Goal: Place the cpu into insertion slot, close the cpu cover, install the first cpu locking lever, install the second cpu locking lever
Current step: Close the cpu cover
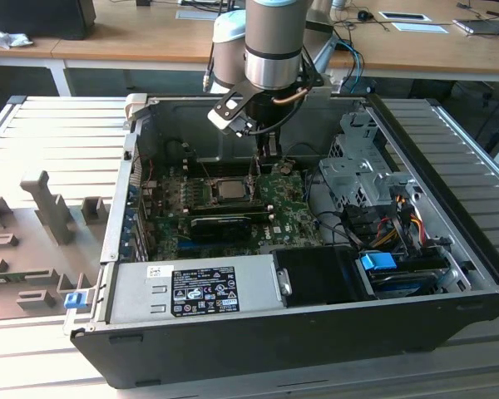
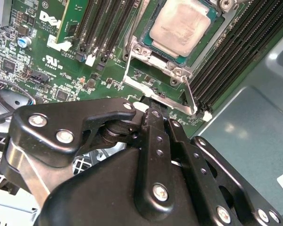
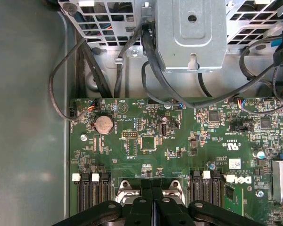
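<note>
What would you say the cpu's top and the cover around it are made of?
The cpu: metal by its look, a dull matte silver-grey top with faint smudges. The cover: probably bright steel, a thin silvery frame that glints at its edges.

chip point(image 2: 181, 26): just beyond the gripper point(image 2: 150, 109), and one side runs out of the second wrist view.
socket point(image 3: 124, 189): right under the gripper in the first wrist view, mostly covered, cut by the picture edge.
lever point(image 2: 172, 101): passes behind the gripper tip, contact there can't be made out.
</note>
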Robot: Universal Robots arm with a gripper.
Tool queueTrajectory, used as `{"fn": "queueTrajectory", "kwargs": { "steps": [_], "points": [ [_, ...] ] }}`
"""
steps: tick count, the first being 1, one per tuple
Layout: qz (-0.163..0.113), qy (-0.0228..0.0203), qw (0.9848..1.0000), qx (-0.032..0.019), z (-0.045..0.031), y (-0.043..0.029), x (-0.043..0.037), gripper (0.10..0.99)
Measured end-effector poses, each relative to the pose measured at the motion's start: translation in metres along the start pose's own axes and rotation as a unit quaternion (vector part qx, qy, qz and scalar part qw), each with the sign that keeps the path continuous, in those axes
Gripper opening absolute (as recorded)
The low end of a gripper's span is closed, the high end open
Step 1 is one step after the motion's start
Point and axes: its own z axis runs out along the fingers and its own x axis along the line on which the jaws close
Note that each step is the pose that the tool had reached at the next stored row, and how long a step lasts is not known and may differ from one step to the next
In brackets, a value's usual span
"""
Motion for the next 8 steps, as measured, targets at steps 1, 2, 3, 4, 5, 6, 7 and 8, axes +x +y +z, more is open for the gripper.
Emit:
{"fn": "queueTrajectory", "kwargs": {
  "steps": [1,2,3,4,5,6,7,8],
  "points": [
    [0.0,0.0,1.0,0.0,0.0,-0.0002,0.0,0.106],
    [0.0,0.0,1.0,0.0,0.0,-0.0003,0.0,0.106],
    [0.0,0.0,1.0,0.0,0.0,-0.0004,0.0,0.106],
    [0.0,0.0,1.0,0.0,0.0,-0.0007,0.0,0.106],
    [0.0,0.0,1.0,0.0,0.0,-0.001,0.0,0.106],
    [0.0,0.0,1.0,0.0,-0.0001,-0.0012,0.0,0.106],
    [0.0,0.0,1.0,0.0,-0.0001,-0.0013,0.0,0.106],
    [0.0,0.0,1.0,0.0,-0.0001,-0.0015,0.0,0.106]
  ]
}}
